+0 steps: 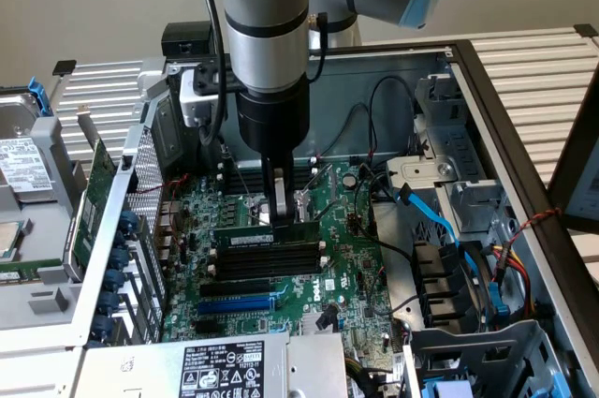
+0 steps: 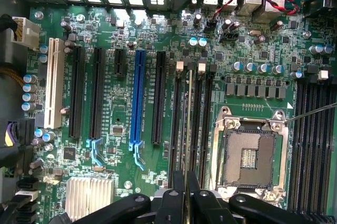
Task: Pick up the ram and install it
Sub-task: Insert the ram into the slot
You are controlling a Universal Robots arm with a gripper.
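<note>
- The ram (image 1: 267, 235) is a long, narrow green board with a white label strip. It stands on its long edge at the black memory slots (image 1: 267, 262), at the 12 o'clock side of that bank in the exterior view. Whether it is fully seated cannot be told.
- In the wrist view the ram (image 2: 188, 124) shows edge-on as a thin pale line between long black slots with white end clips.
- The gripper (image 1: 279, 218) comes straight down from the arm and is clenched on the ram's upper edge, near the middle of its length. In the wrist view the gripper (image 2: 185, 192) has dark, rounded fingers pinched close on that thin edge.
- The motherboard (image 1: 346, 257) is flat, green and crowded with small parts.
- A glossy blue slot (image 1: 239, 304) lies at 6 o'clock of the ram, beyond the black slots.
- The square metal processor socket (image 2: 247, 155) has a shiny frame, and a ribbed silver heat sink (image 2: 89, 195) sits apart from it.
- A flat blue cable (image 1: 426, 215) curves at 3 o'clock of the ram.
- A green expansion card (image 1: 94, 197) stands tilted at 9 o'clock, outside the perforated metal wall.
- The grey sheet-metal case (image 1: 374, 66) lies open on a pale slatted surface (image 1: 543, 70).
</note>
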